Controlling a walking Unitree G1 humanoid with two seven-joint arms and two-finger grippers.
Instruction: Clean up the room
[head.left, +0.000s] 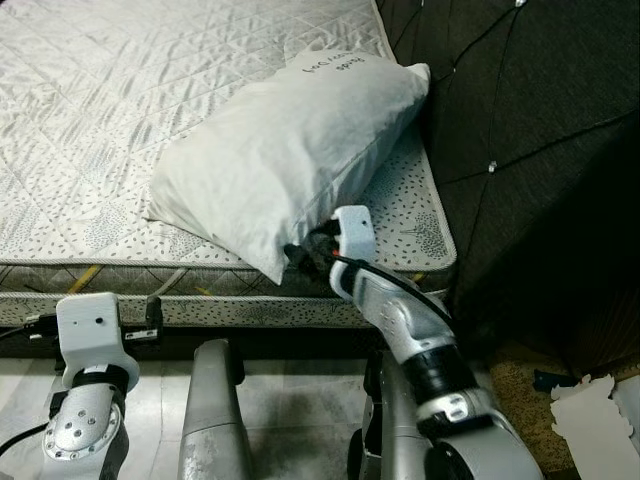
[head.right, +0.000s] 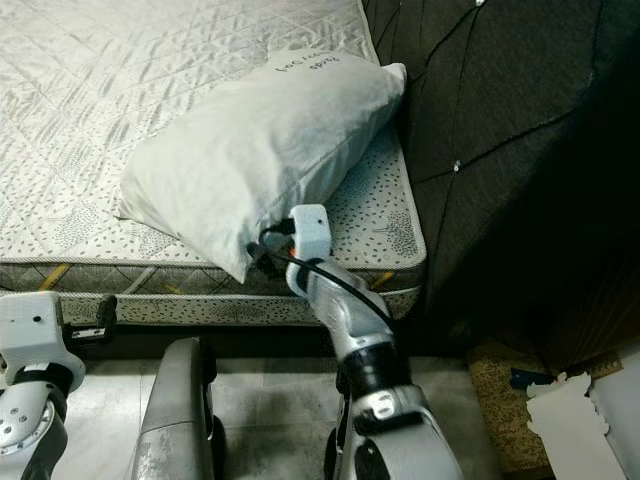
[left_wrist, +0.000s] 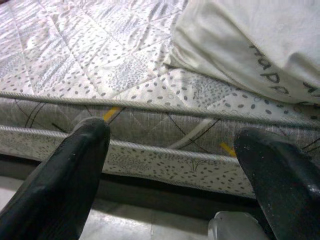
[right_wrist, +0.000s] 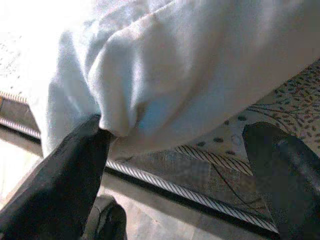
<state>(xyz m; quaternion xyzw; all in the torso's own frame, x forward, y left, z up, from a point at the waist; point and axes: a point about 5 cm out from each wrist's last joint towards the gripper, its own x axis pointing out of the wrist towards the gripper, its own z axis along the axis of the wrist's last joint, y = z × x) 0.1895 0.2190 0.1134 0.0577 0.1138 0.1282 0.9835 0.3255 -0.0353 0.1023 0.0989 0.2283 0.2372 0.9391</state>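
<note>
At the bed's (head.left: 120, 110) near right corner a white pillow (head.left: 290, 150) lies slanted on the bare mattress, its low corner hanging over the edge at about 6 o'clock. A dark padded headboard (head.left: 530, 150) stands at 3 o'clock; torn paper (head.left: 590, 410) lies on the floor at 4. The right arm reaches up and forward, its pincer (right_wrist: 175, 150) spread wide at the pillow's hanging corner, one finger (right_wrist: 75, 165) touching the cloth. The left pincer (left_wrist: 170, 165) sits low before the mattress side, spread wide, holding nothing.
</note>
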